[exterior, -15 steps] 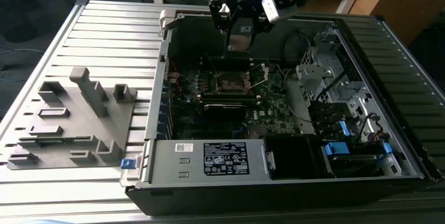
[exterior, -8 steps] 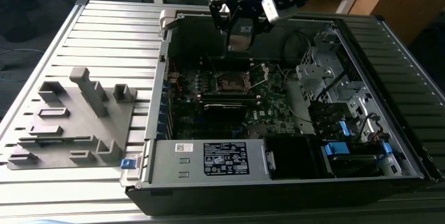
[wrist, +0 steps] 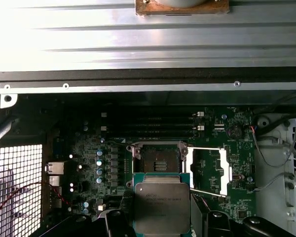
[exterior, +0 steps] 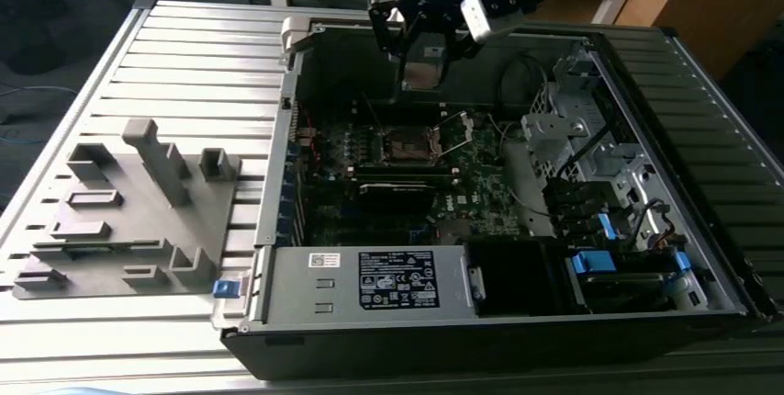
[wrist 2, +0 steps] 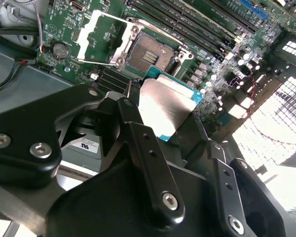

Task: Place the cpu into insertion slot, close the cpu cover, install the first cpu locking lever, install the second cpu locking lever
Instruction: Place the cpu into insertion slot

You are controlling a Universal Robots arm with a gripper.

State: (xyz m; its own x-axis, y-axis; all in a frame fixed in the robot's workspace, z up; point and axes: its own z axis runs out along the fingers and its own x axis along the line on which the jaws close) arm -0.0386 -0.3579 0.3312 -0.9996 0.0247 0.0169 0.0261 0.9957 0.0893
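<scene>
My gripper [exterior: 423, 66] hangs above the open computer case, shut on the cpu [exterior: 420, 75], a flat square chip with a silver-grey top. In both wrist views the cpu [wrist 2: 166, 104] [wrist: 162, 206] sits between the black fingers [wrist 2: 138, 143], above the board and just short of the insertion slot [wrist 2: 150, 53] [wrist: 158, 160]. The insertion slot [exterior: 403, 144] is a dark square socket and lies bare. The cpu cover [wrist 2: 106, 38] [wrist: 207, 170], a silver frame plate, is swung open beside the socket. A thin silver locking lever [wrist: 207, 192] stands free next to the cover.
Long black memory slots [wrist: 148, 126] run beside the socket. A power supply box [exterior: 367, 280] and drive bays with blue tabs [exterior: 600, 262] fill the case's near side. A grey parts fixture [exterior: 123, 211] lies on the slatted table at the exterior view's left.
</scene>
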